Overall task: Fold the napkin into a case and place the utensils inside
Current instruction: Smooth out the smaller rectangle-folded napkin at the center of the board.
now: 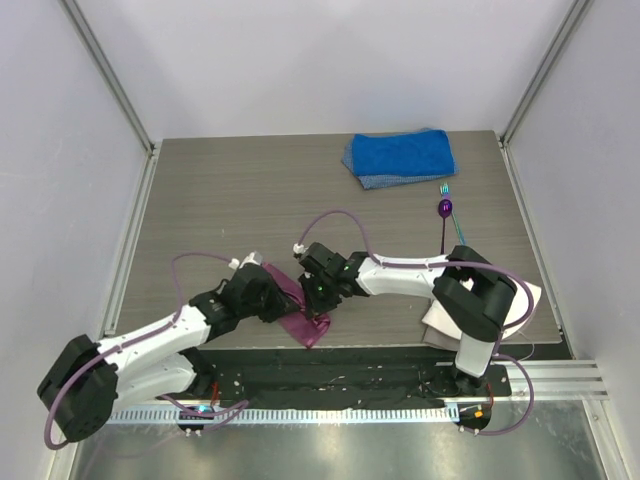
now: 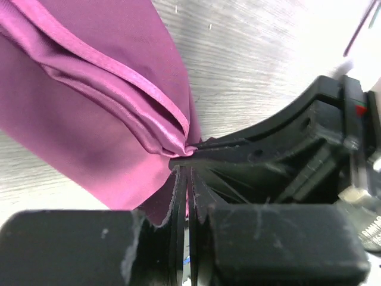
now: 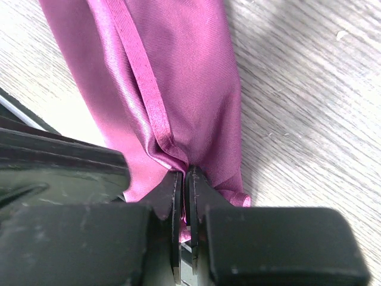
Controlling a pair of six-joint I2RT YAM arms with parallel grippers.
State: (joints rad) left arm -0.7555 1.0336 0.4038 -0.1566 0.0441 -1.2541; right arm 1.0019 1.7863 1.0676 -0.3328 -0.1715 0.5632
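We are looking down on the tabletop (image 1: pixel 230 200), where the magenta napkin (image 1: pixel 303 318) is lying as a narrow, wrinkled strip at about 6 o'clock, close to the near edge and slightly left of centre. Both arms are reaching in toward it and meeting over the cloth. The left claw (image 2: pixel 183 179) is coming in from 8 o'clock, and its fingers are pressing together on a gathered fold of the napkin, with a sliver of fabric showing between them. The right claw (image 3: pixel 186 176) is coming in from 3 o'clock and is likewise clamping down on the napkin. Its two fingers are squeezing a bunched pleat beside a hemmed edge, while the rest of the cloth is running away from it flat on the wood. In the left wrist view the two claws are sitting just beside each other, both biting the same bunched end. The spoon (image 1: pixel 444 208), with its purple bowl, and the teal fork (image 1: pixel 446 188) are lying side by side at about 2 o'clock, well apart from the napkin. A folded blue towel (image 1: pixel 400 157) is resting at 1 o'clock near the far edge. A white cloth (image 1: pixel 528 300) is lying at 4 o'clock, partly hidden under the right arm.
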